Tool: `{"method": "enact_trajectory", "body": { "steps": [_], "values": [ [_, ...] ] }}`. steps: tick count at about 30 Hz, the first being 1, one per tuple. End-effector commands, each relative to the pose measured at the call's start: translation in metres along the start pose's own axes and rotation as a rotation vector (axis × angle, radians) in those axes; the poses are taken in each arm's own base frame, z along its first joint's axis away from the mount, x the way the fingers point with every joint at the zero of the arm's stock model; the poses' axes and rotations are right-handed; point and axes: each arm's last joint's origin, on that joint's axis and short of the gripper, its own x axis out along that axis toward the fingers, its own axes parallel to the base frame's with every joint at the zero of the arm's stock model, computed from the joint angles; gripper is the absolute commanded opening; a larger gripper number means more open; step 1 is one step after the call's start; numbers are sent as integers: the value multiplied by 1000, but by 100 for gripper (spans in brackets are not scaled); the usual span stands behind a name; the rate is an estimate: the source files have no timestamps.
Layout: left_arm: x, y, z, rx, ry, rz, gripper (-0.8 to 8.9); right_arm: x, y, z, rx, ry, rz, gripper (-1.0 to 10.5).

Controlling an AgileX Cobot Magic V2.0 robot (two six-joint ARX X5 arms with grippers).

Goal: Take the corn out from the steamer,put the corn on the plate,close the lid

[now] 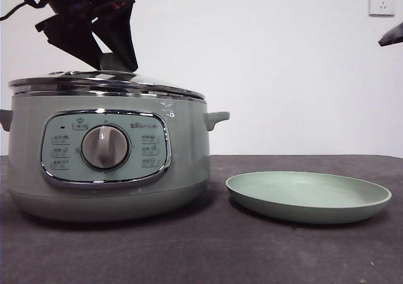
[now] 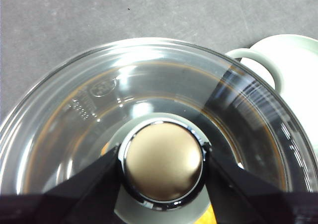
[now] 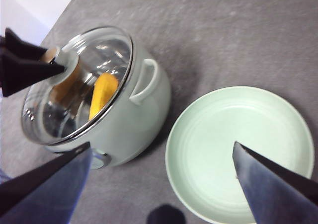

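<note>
Even, bright light fills all views. White glare streaks the glass lid [image 2: 149,85], its knob [image 2: 164,159] shines, and the steamer [image 1: 107,170] casts a soft shadow on the desk [image 1: 252,252]. The right gripper's fingers [image 3: 271,184] are blurred, tinted bluish.

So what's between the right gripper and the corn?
The glass lid, held at its knob by the left gripper. The right wrist view shows the corn under it, while the right gripper hovers above the plate.

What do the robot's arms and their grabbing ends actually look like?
Each tool has two flat, matte black jaws that taper to wedge-shaped points. The left tool looks plain black; the right tool shows a bluish sheen. In the front view the arm is dark and angular, with a black cable looping beside it.
</note>
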Motion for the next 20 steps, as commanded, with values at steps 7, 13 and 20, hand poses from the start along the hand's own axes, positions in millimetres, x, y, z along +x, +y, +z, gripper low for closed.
{"method": "enact_trajectory", "body": {
  "steps": [7, 13, 20],
  "values": [
    [-138, -8, 19, 16, -439, 139, -9, 34, 40, 32, -97, 88, 162, 468],
    [-206, -10, -15, -20, -539, 279, -9, 91, 87, 57, -225, 222, 197, 468],
    [-238, -12, -41, -45, -562, 358, -9, 153, 134, 66, -379, 375, 128, 467]
  ]
}}
